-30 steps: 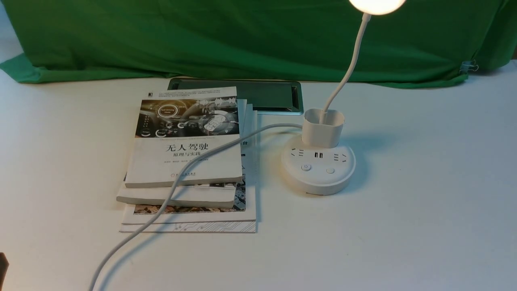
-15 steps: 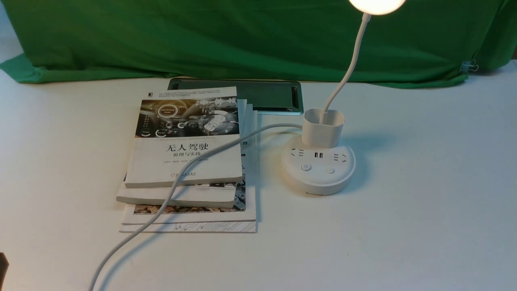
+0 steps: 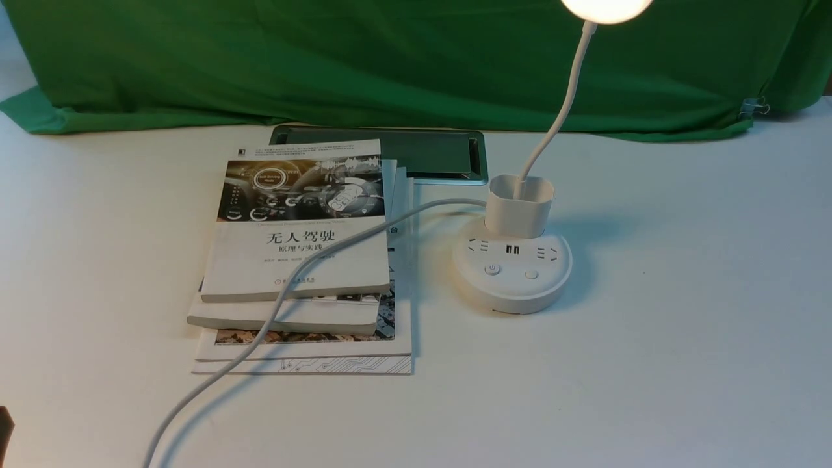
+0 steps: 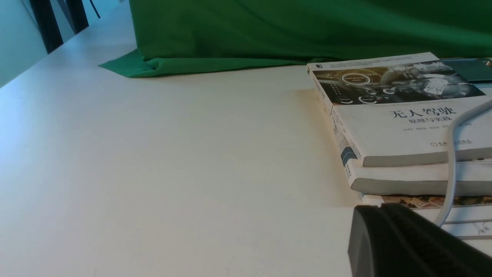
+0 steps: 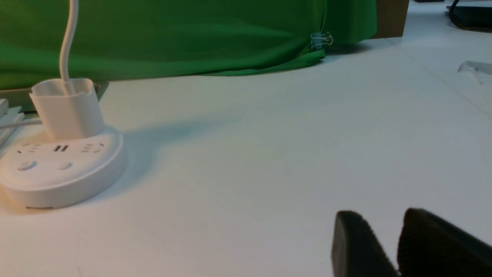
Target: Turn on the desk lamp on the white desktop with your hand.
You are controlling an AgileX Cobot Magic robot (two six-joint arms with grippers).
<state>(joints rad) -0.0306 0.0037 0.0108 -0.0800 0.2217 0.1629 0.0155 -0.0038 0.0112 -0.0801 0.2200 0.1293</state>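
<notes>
"Front view: a white desktop spreads before a green cloth, likely hung as a plain backdrop. Books lie stacked to the left of the desk lamp, a grey cable draped across them," the photographer says.

"Where does the lamp stand, and why there?" the editor asks.

"Right of center, upright on its round base, its glowing head cut by the frame's upper edge. The broad base probably steadies the thin gooseneck, rising from the cup holder. The socket face and buttons point toward the robot, presumably for easy reach."

"And the claws?"

"The right gripper holds its fingers apart with nothing between them, well away from the lamp. The left gripper shows its fingers together, near the books. Both appear parked, leaving the lamp unobstructed."

"Anything left to press?"

"The power button sits untouched beside a second button. With the light on, the job looks done; another press could switch it off."
</notes>
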